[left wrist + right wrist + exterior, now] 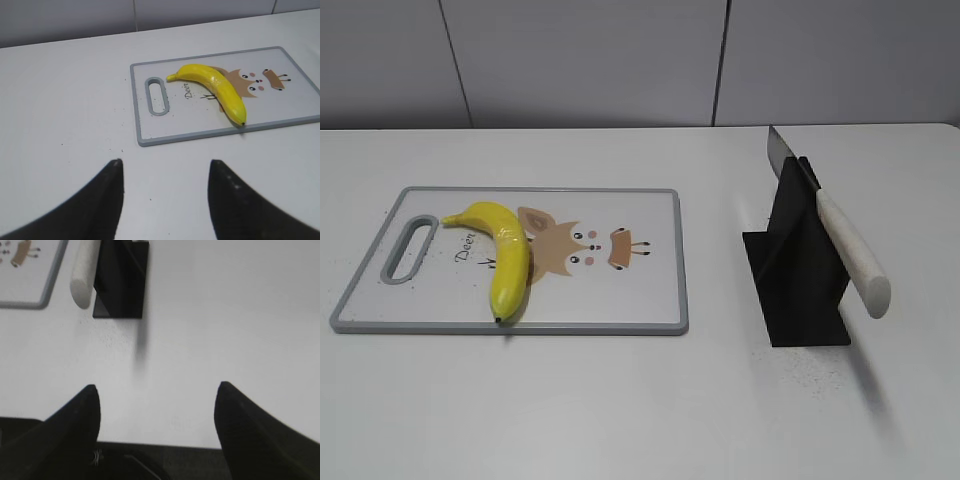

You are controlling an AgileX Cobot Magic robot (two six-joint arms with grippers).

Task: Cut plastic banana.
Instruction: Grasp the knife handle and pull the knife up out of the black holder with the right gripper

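Plastic banana (506,256) lies on the left half of the cutting board (650,300), its stem toward the handle slot (410,247) and its dark tip almost at the board's near edge; it curves across part of the printed cartoon deer (582,247), and the right half of the board is bare around that print; the board sits flat on the white table (620,400), its right edge well apart from the black knife stand (800,280); a knife (840,235) rests slanted in the stand, blade up and back, white handle jutting forward and right past the stand's front edge; open table runs between board and stand, and a broad clear strip lies in front of both; in the left wrist view the left gripper (165,195) hangs over bare table just short of the board's near corner, its two dark fingers (100,200) spread wide with nothing between them; in the right wrist view the right gripper (157,430) hovers near the table's front edge, well back from the stand, fingers (250,430) likewise wide apart and holding nothing; fine dark specks dot the table near the board.
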